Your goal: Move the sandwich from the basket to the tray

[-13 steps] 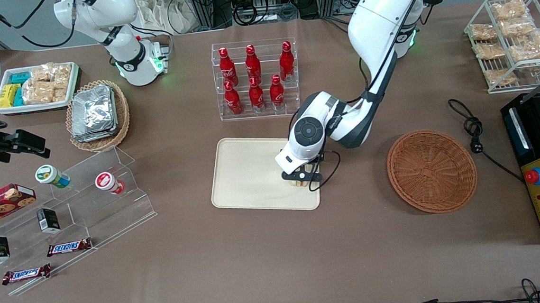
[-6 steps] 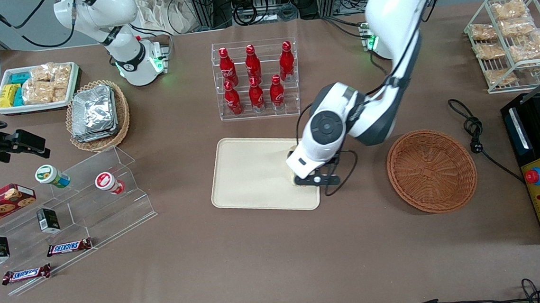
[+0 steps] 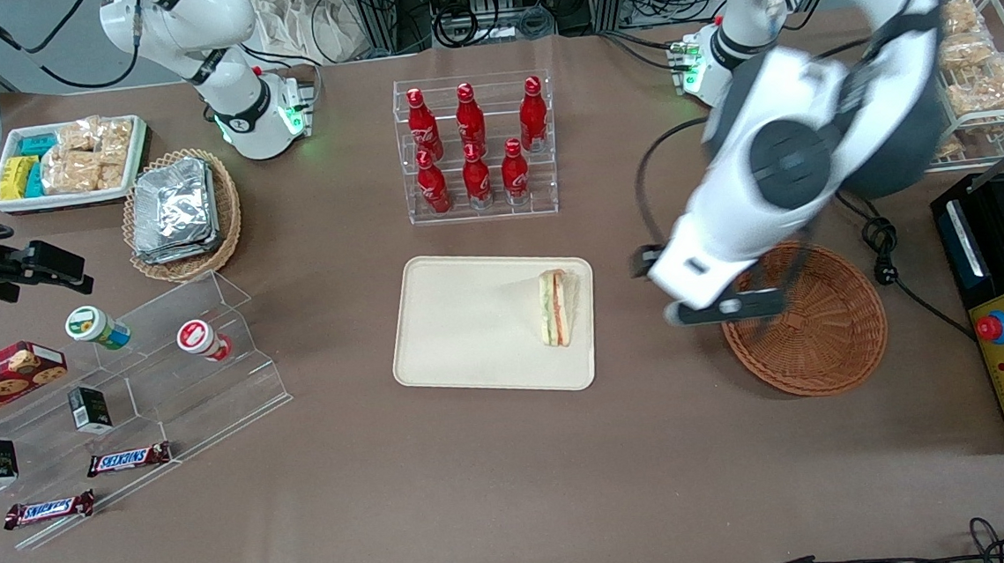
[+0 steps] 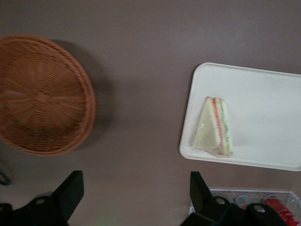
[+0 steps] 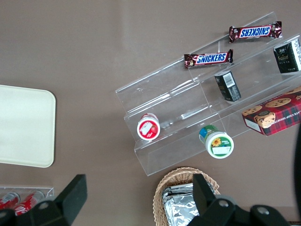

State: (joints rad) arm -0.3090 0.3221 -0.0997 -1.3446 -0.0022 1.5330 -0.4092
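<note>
Now the sandwich lies on the tray, well apart from the gripper, jaws spread and empty.

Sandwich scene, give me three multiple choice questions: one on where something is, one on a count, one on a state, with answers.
1. Where is the sandwich?
A. In the basket
B. On the tray
C. On the bare table

2. How many red bottles stand in the clear rack?
A. Four
B. Nine
C. Six

3. What state is the gripper in?
A. Open and empty
B. Shut on the sandwich
C. Shut on a bottle

Answers:
1. B: it lies on the tray, near the edge toward the basket, which holds nothing.
2. C: the red bottles stand in two rows of three in the rack.
3. A: the gripper is raised over the table between basket and tray, its fingers spread wide with nothing between them.
</note>
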